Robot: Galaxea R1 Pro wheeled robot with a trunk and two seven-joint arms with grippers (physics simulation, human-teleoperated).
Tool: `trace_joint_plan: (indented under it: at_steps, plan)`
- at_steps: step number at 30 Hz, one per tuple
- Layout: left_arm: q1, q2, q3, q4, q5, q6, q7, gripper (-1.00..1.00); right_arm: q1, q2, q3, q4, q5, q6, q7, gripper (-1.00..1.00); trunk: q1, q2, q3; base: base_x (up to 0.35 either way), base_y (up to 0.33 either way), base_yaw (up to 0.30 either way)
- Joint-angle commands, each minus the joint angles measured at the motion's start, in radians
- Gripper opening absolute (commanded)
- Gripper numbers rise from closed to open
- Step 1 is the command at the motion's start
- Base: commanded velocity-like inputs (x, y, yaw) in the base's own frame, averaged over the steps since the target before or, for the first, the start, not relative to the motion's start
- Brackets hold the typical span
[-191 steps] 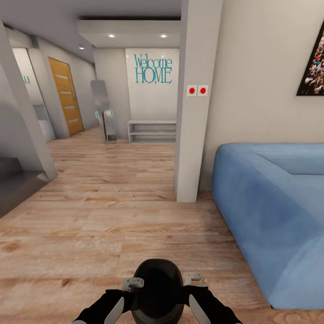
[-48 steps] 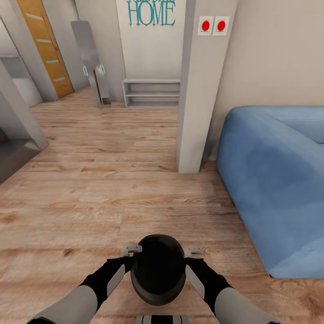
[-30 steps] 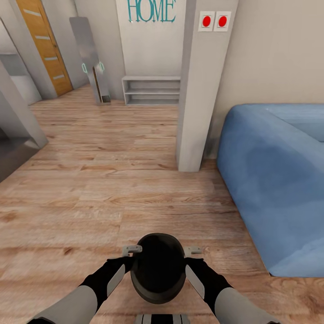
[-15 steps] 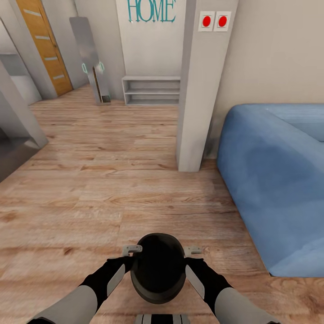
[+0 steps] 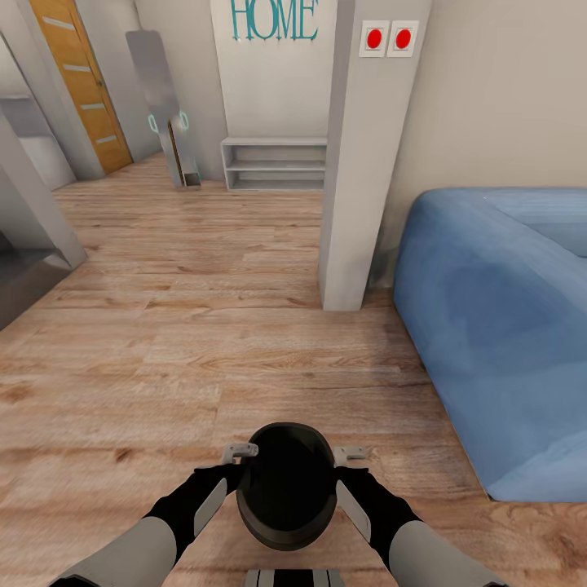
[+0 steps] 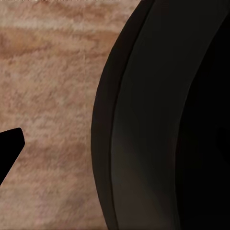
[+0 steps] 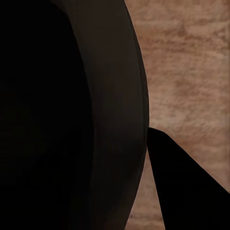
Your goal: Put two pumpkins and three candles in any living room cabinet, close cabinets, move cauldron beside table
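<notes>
The black cauldron point(image 5: 287, 485) hangs low in front of me over the light wood plank floor, mouth up, with nothing visible in its dark inside. My left gripper point(image 5: 239, 451) grips its left side and my right gripper point(image 5: 349, 453) its right side, both at the rim. Up close in the left wrist view, the cauldron's wall point(image 6: 167, 120) stands beside one dark fingertip point(image 6: 7, 148) over the planks. The right wrist view has the cauldron point(image 7: 72, 115) next to a dark finger point(image 7: 187, 187). Pumpkins, candles, cabinet and table are out of view.
A blue sofa point(image 5: 497, 326) stands at the right. A white pillar point(image 5: 359, 163) with two red buttons stands ahead beside it. Further down the hallway are a low white shelf point(image 5: 273, 165), a leaning mirror point(image 5: 159, 90) and an orange door point(image 5: 77, 81). A grey wall corner point(image 5: 33, 220) juts in at left.
Since the oldest frame the camera has come closer to the pillar and tipped down, the cauldron still held between both grippers. Over the last second nothing has visibly changed.
</notes>
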Motion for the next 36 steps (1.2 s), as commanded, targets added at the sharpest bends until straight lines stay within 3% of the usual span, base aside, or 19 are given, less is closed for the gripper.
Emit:
trace_joint_plan:
  at_steps: [1, 10, 11, 31, 36]
  plan:
    - [0.000, 0.001, -0.008, -0.002, 0.010, 0.004, 0.007, 1.00, 0.000, 0.000, 0.010, -0.002, -0.028, 0.001, -0.007, -1.00, 0.000, 0.000, -0.001, 0.000, 0.000, 0.000]
    - [0.001, 0.001, -0.008, -0.004, 0.010, 0.002, 0.004, 1.00, 0.000, 0.000, 0.010, -0.002, -0.028, 0.001, -0.007, -1.00, 0.000, 0.000, -0.001, 0.000, 0.000, 0.000]
    - [0.001, 0.001, -0.008, -0.003, 0.010, 0.002, 0.004, -1.00, 0.000, 0.000, 0.010, -0.002, -0.028, 0.001, -0.007, -1.00, 0.000, 0.000, -0.001, 0.000, 0.000, 0.000]
    - [0.002, 0.001, -0.008, -0.007, 0.012, -0.009, 0.000, -1.00, 0.000, -0.001, 0.010, -0.002, -0.028, 0.001, -0.007, -1.00, 0.000, 0.000, -0.001, 0.000, 0.000, 0.000]
    - [0.002, 0.001, -0.008, -0.007, 0.012, -0.010, -0.002, -1.00, 0.000, -0.002, 0.010, -0.002, -0.028, 0.001, -0.007, -1.00, -0.002, 0.001, 0.019, 0.000, 0.000, 0.000]
